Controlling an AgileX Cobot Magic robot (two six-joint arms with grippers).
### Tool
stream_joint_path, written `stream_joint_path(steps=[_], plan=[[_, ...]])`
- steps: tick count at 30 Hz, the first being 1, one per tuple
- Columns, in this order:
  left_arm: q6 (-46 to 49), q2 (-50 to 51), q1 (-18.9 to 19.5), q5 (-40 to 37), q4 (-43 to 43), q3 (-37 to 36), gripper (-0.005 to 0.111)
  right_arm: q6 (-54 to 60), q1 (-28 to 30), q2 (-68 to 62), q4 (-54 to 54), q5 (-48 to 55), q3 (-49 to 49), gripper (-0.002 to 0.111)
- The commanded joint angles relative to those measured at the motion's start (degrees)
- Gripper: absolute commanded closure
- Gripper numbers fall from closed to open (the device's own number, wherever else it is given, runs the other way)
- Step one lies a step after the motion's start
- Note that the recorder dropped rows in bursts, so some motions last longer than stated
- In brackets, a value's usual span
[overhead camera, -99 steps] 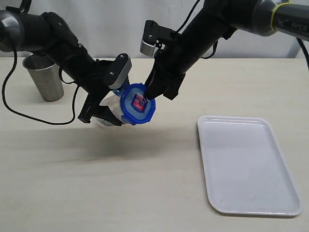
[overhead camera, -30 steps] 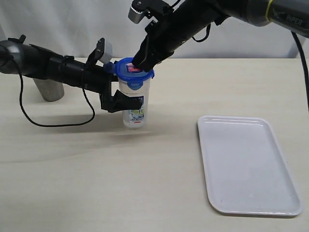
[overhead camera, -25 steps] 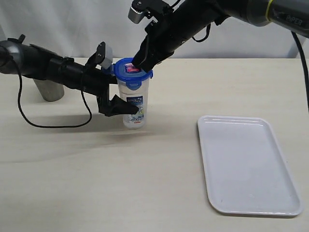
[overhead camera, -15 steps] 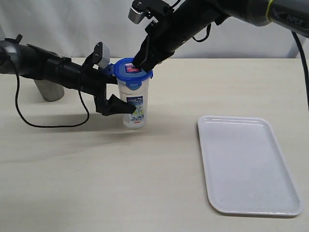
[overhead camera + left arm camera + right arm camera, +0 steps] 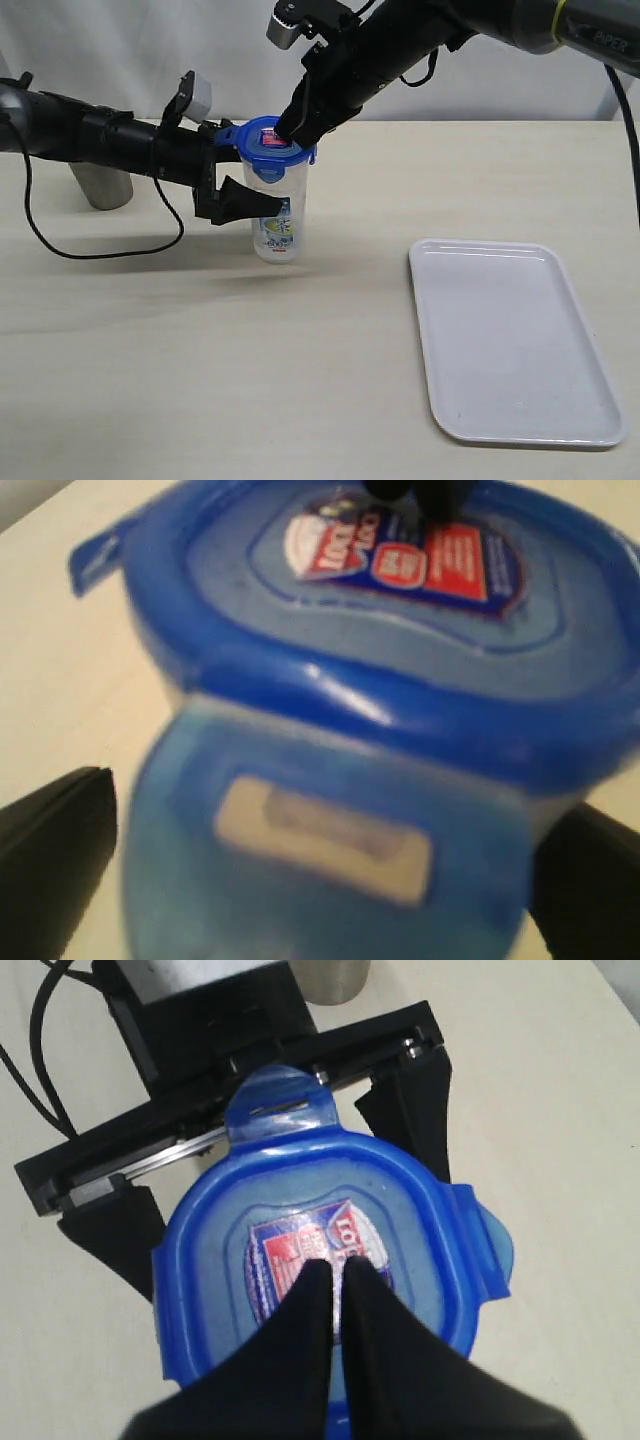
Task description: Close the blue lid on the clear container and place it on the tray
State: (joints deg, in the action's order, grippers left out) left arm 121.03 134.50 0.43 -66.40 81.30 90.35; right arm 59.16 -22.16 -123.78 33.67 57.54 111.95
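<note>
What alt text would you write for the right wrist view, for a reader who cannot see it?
The shut right gripper rests its tips on the sticker at the centre of the blue lid. The open left gripper straddles the lid, with a steel cup beyond.

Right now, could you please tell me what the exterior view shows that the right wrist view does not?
Only the exterior view shows the tray and the clear container with its label. Both views show the right gripper shut, tips on the sticker. Both show the blue lid, the open left gripper and a steel cup.
</note>
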Motion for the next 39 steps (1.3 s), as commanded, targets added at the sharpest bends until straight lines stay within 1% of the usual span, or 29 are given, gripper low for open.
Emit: stream_joint_path(steps=[1, 6, 11, 14, 26, 28, 32, 36, 38, 39], plan=[[1.4, -0.2, -0.8, -0.7, 4.5, 0.5, 0.008, 0.0, 0.0, -1.0, -2.9, 2.4, -0.4, 0.104], [1.4, 0.6, -0.8, -0.9, 4.9, 0.5, 0.008, 0.0, 0.0, -1.0, -3.0, 2.5, -0.4, 0.104], [1.4, 5.0, -0.8, 1.0, 9.5, 0.5, 0.008, 0.0, 0.0, -1.0, -3.0, 2.5, -0.4, 0.104], [1.4, 6.3, -0.8, 0.5, 9.7, 1.3, 0.008, 0.0, 0.0, -1.2, -3.0, 2.5, -0.4, 0.104], [1.4, 6.4, -0.8, -0.3, 10.0, 1.3, 0.008, 0.1, 0.0, -1.3, -3.2, 2.5, -0.4, 0.104], [1.4, 6.4, -0.9, -0.8, 12.6, 1.3, 0.008, 0.1, 0.0, -1.3, -3.2, 2.5, -0.4, 0.104], [1.4, 6.4, -0.9, -1.0, 12.7, 1.3, 0.008, 0.1, 0.0, -1.3, -3.2, 2.5, -0.4, 0.104], [1.4, 6.4, -1.5, -0.6, 12.8, 1.3, 0.008, 0.1, 0.0, -1.3, -3.2, 2.5, -0.4, 0.104], [1.4, 6.8, -2.5, -0.3, 12.8, 1.3, 0.008, 0.1, 0.0, -1.3, -3.2, 2.5, -0.4, 0.104], [1.4, 6.7, -3.2, 1.5, 12.7, 1.3, 0.008, 0.1, 0.0, -1.3, -3.2, 2.5, -0.4, 0.104]])
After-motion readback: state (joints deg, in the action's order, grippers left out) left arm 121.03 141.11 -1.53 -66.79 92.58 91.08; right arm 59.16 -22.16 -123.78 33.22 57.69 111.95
